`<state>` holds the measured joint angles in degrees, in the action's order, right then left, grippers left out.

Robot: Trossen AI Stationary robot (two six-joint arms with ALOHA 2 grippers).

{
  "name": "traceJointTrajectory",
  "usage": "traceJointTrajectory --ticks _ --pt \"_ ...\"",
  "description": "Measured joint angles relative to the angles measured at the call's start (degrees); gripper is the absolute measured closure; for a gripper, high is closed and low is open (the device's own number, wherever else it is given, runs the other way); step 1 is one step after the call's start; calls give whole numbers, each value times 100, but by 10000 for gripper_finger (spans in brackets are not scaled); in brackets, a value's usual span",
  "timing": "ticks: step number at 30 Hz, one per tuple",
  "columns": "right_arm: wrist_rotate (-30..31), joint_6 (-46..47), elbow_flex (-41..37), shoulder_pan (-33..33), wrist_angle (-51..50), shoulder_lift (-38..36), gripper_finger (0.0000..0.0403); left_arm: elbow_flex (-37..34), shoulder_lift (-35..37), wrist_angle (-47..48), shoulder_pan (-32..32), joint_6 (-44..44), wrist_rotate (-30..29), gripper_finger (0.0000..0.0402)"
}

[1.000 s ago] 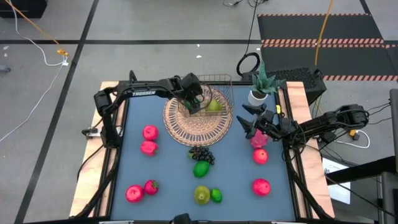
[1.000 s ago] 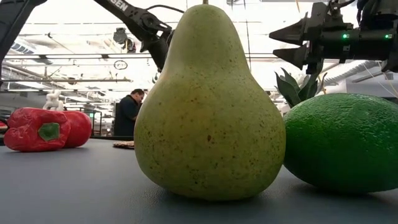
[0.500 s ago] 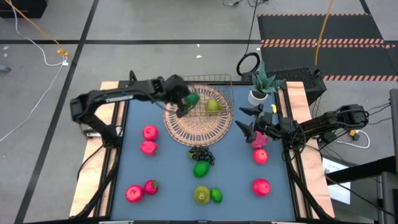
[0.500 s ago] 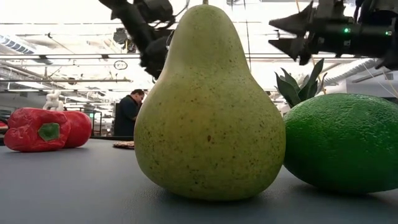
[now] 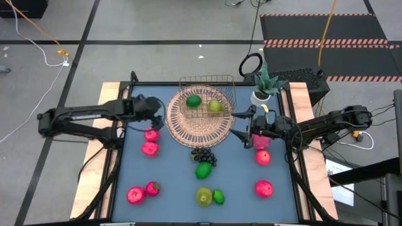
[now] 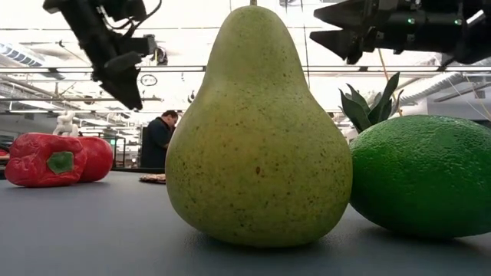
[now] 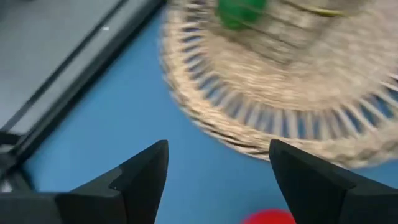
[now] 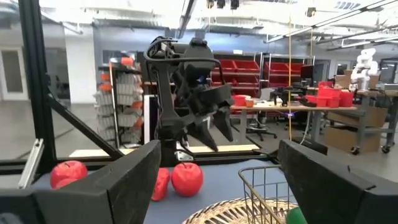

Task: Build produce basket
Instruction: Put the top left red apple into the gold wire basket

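Note:
The wire basket [image 5: 200, 119] stands at the table's far middle. A round green fruit [image 5: 194, 100] and a yellow-green one [image 5: 215, 106] lie inside it. My left gripper [image 5: 158, 120] hovers open just left of the basket, its rim [image 7: 280, 118] ahead of the fingers. My right gripper [image 5: 237, 125] is open and level, right of the basket, above the pink dragon fruit [image 5: 261, 144]. Red fruits [image 5: 151, 134], a grape bunch [image 5: 203, 156], a green fruit [image 5: 203, 170] and a pear [image 5: 203, 196] rest on the blue table top.
A white pot with a green plant [image 5: 262, 88] stands at the far right corner. More red fruits [image 5: 263, 157] [image 5: 264, 188] [image 5: 135, 195], a strawberry and a lime [image 5: 218, 197] lie toward the near edge. A person [image 6: 157, 142] stands in the room beyond.
My left gripper has drawn back from above the basket toward the table's left and slightly near side. The round green fruit now shows lying in the basket. My right gripper has shifted left toward the basket and stayed open.

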<state>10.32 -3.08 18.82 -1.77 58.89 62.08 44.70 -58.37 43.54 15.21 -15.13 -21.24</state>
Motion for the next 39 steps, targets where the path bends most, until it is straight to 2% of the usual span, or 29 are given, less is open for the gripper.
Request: traceJointTrajectory --ticks 6,12,15,19,23,25,27,30,33,39 --pt "5 -106 99 34 -236 0 80 -707 359 -107 312 -303 278 125" --pt "3 31 99 32 -515 0 80 -1261 236 -601 569 -334 1179 92" --pt "5 84 99 34 -563 0 80 -1259 107 -714 642 -328 1540 66" --pt "5 157 99 33 -587 0 80 -1143 20 -700 712 -459 1664 33" --pt "4 409 99 32 -588 0 80 -737 15 -902 737 -1078 2870 14" --pt "5 583 99 30 -625 0 80 -450 22 -1196 667 -1087 3227 12" --pt "17 757 99 30 -752 0 80 -223 12 -1405 582 -903 3170 14" --pt "186 988 97 29 -942 0 80 27 -130 -1293 526 -714 2785 22" --pt "333 1016 95 29 -1184 0 80 92 -284 -767 546 -1129 2465 31" --pt "316 1090 93 28 -1239 0 80 92 -545 646 577 -1808 2424 36"
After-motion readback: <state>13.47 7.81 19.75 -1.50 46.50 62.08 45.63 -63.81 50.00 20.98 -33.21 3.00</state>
